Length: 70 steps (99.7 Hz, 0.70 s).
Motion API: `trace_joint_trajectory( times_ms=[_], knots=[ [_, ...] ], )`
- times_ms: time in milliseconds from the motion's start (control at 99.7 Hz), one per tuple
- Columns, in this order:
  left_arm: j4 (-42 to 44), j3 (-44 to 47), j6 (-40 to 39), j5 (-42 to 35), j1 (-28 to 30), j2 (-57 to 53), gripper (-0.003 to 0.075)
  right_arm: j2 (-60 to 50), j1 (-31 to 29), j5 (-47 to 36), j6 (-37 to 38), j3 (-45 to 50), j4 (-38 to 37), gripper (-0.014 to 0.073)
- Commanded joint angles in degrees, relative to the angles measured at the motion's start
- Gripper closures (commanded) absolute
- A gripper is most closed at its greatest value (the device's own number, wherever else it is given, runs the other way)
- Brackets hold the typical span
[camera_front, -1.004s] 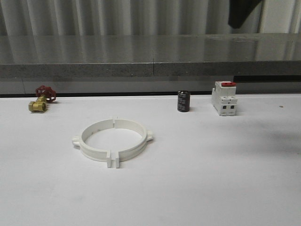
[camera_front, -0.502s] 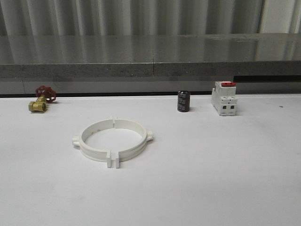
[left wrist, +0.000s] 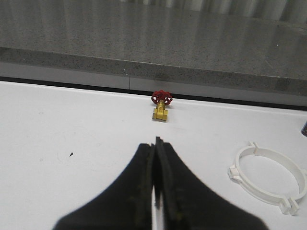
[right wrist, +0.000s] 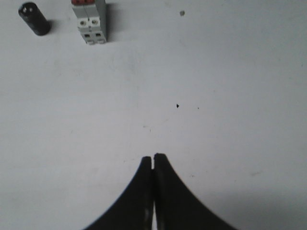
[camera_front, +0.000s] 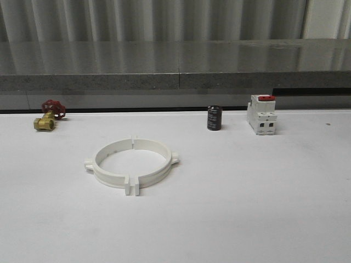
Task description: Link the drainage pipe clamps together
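Note:
The two white drainage pipe clamps (camera_front: pixel 131 163) lie on the white table left of centre, their end flanges meeting front and back so that they form one flat ring. The same ring (left wrist: pixel 273 178) appears in the left wrist view, well off to the side of my left gripper (left wrist: pixel 154 143). That gripper is shut with nothing between its black fingers and hangs over bare table. My right gripper (right wrist: pixel 153 158) is also shut and empty, over bare table some way from the switch block.
A brass valve with a red handle (camera_front: pixel 48 115) sits at the back left. A small black cylinder (camera_front: pixel 214 118) and a white red-topped switch block (camera_front: pixel 261 114) stand at the back right. A grey ledge (camera_front: pixel 175 76) runs behind the table.
A dark arm part at the top right of the front view a few seconds ago has gone out of the picture. The ring and the other objects have not moved.

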Motion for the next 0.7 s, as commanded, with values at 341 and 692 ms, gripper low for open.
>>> trace_joint_trajectory(
  times_ms=[341, 692],
  knots=[
    [0.0, -1.5, -0.1, -4.4, 0.1, 0.5, 0.0741, -21.8, -0.2, -27.3, -0.3, 21.4, -1.3, 0.0660],
    [0.0, -1.5, -0.1, -4.4, 0.1, 0.5, 0.0741, -39.0, -0.2, -40.7, -0.3, 38.0, -2.0, 0.0660]
  ],
)
